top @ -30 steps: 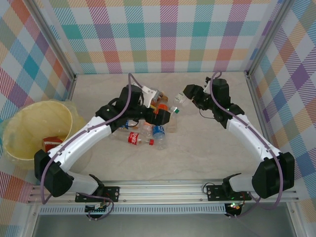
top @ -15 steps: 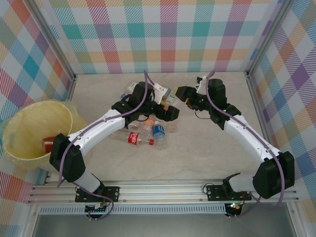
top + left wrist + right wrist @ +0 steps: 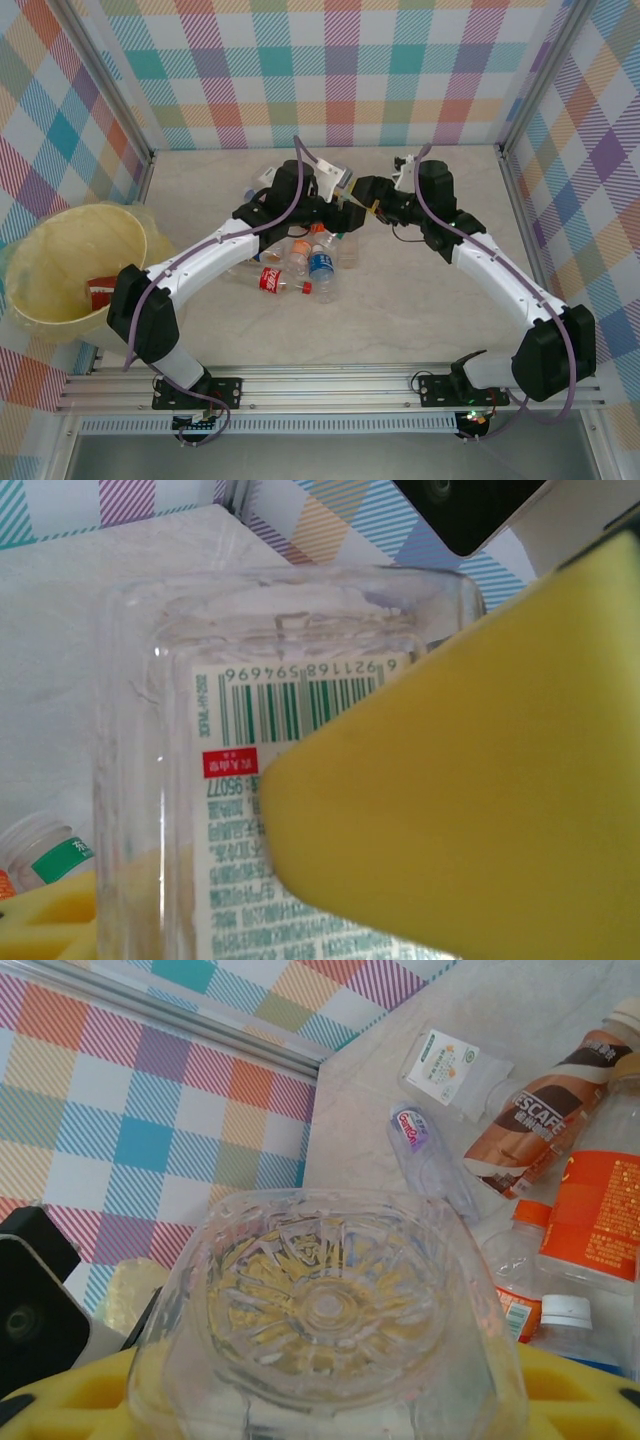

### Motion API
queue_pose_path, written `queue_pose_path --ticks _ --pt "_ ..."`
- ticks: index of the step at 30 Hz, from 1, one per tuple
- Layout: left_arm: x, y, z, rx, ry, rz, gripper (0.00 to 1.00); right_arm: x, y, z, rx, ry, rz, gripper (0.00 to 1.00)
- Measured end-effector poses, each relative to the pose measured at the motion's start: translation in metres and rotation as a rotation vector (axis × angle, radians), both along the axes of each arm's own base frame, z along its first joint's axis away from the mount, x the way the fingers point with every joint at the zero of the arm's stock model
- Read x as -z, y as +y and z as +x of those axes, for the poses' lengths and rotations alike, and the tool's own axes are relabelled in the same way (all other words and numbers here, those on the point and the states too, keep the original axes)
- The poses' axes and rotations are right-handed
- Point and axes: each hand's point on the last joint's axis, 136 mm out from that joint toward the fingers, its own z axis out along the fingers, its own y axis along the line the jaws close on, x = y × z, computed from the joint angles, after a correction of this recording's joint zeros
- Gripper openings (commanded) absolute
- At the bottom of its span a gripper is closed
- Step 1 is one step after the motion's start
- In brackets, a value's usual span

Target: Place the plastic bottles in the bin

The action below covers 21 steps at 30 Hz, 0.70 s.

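Left gripper (image 3: 345, 212) meets the right gripper (image 3: 368, 190) over the table's middle, toward its far edge, both at one clear bottle (image 3: 170, 780). Left pads press the bottle's labelled side. Whether the right one clamps the bottle's base, I cannot tell. Beneath them other bottles (image 3: 300, 268) lie mid-table, and the bin (image 3: 35, 250) sits at the left edge.

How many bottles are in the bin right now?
1: a red-labelled bottle lies at the near right side of the bin. Others may be hidden under the left arm.
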Motion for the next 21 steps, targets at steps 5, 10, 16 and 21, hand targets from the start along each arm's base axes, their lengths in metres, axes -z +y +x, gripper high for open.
queue_pose_path --ticks 5,10,16,21 --pt "0.008 0.003 0.000 -0.005 -0.005 0.029 0.59 -0.001 -0.001 0.002 0.027 0.031 0.018 0.97" --pt "0.016 0.016 0.003 -0.059 -0.006 0.065 0.59 -0.001 -0.012 0.006 0.091 0.038 0.005 1.00" --pt "0.024 0.047 0.008 -0.165 0.010 0.106 0.59 -0.033 -0.031 -0.001 0.169 -0.063 0.004 1.00" --pt "0.006 0.087 0.014 -0.320 -0.009 0.128 0.59 -0.045 -0.052 -0.007 0.247 -0.164 -0.048 1.00"
